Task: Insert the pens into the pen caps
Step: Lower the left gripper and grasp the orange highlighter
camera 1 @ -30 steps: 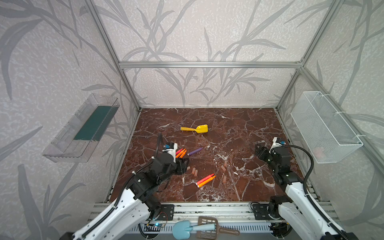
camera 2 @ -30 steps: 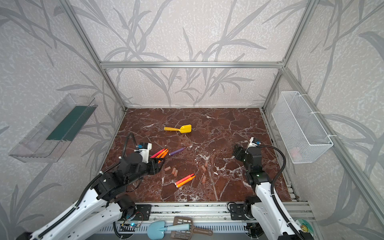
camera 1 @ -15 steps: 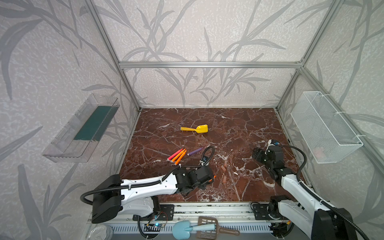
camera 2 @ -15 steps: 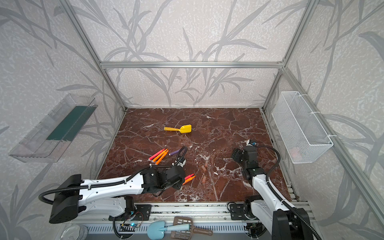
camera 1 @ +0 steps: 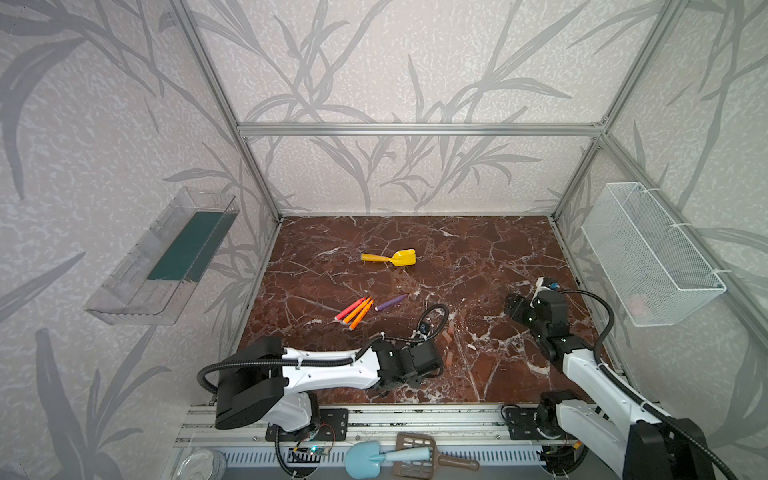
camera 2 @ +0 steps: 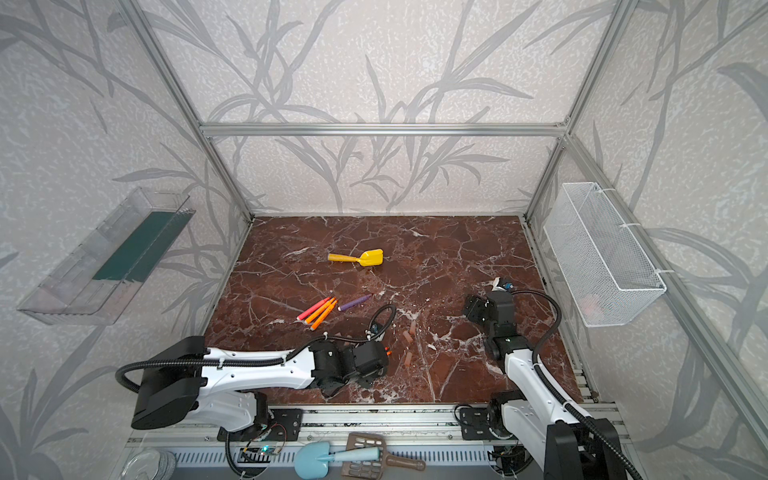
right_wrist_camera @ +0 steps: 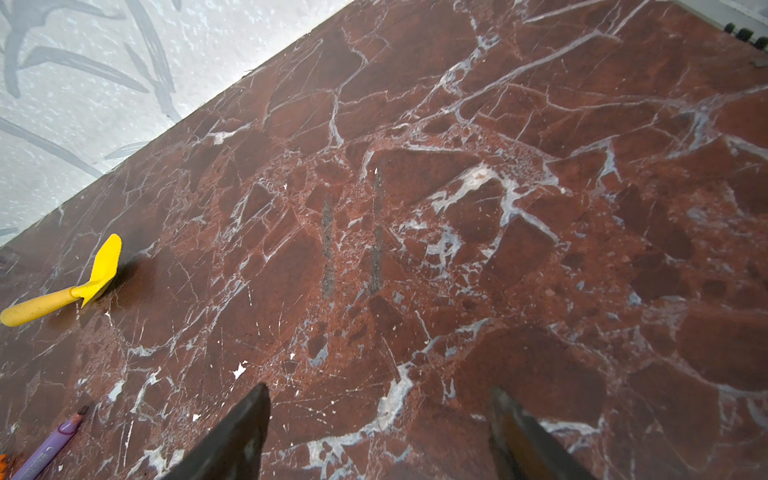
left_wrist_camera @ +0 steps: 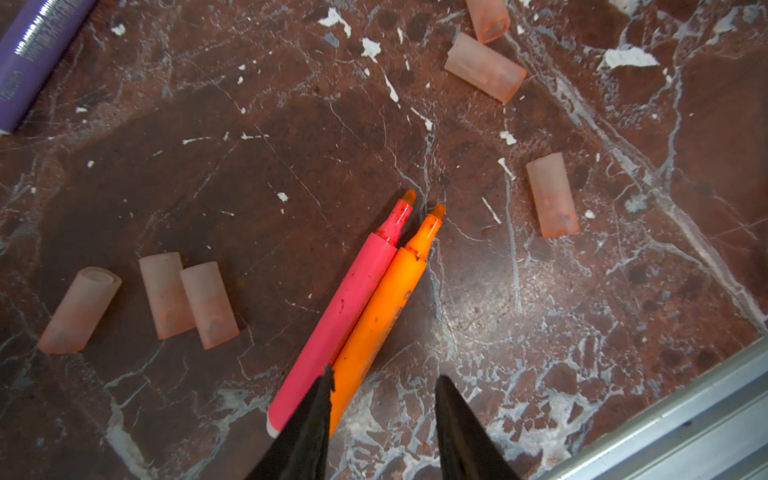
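Close to the front rail (left_wrist_camera: 685, 407), the left gripper (left_wrist_camera: 385, 374) stands jaws apart over an orange pen (left_wrist_camera: 386, 299) and pink pen (left_wrist_camera: 345, 303), pen caps (left_wrist_camera: 550, 195) scattered beside them. Four more pens (camera 1: 355, 311) lie mid-table; rightward, the right gripper (right_wrist_camera: 379, 388) gapes above open marble (right_wrist_camera: 457, 208).

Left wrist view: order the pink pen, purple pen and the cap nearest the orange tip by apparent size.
1. pink pen
2. purple pen, cropped by the frame, so unsure
3. cap
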You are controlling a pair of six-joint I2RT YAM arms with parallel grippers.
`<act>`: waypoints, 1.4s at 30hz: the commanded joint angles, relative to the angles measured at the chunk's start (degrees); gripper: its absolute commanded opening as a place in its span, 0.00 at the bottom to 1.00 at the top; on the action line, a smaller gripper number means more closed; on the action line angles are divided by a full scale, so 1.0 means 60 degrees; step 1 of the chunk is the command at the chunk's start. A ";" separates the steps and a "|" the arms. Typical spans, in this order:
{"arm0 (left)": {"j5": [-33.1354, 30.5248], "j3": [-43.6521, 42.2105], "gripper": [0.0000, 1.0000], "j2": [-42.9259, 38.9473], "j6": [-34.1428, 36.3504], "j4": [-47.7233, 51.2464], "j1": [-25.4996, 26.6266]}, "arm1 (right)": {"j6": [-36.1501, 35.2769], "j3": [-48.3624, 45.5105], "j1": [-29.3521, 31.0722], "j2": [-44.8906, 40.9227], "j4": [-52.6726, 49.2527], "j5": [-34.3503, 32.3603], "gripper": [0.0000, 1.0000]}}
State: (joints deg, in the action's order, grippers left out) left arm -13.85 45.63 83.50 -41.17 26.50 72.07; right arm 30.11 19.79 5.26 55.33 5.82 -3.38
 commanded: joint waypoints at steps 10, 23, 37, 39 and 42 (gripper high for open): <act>0.0012 0.0170 0.47 0.0814 -0.0602 0.0197 0.0051 | -0.0112 0.0144 0.0034 -0.0008 0.0157 0.0065 0.80; 0.0185 0.0317 0.38 0.1745 -0.1017 0.0478 0.0292 | -0.0105 0.0116 0.0025 -0.0048 0.0157 0.0043 0.80; -0.0342 0.0963 0.13 0.1702 -0.0778 0.0731 0.0293 | 0.0967 0.0409 0.0454 -0.1574 -0.1572 0.1824 0.77; -0.0408 0.1191 0.12 0.1576 -0.0566 0.0725 0.0278 | 0.1389 0.0357 0.0975 -0.2083 -0.1711 0.1882 0.77; -0.0518 0.1450 0.10 0.1230 -0.0323 0.0686 0.0200 | 0.1759 0.0244 0.2059 -0.2620 -0.1801 0.1608 0.77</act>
State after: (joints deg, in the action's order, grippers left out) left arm -14.04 52.03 93.12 -44.58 28.80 73.71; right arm 36.86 21.15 13.45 41.87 -2.70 5.13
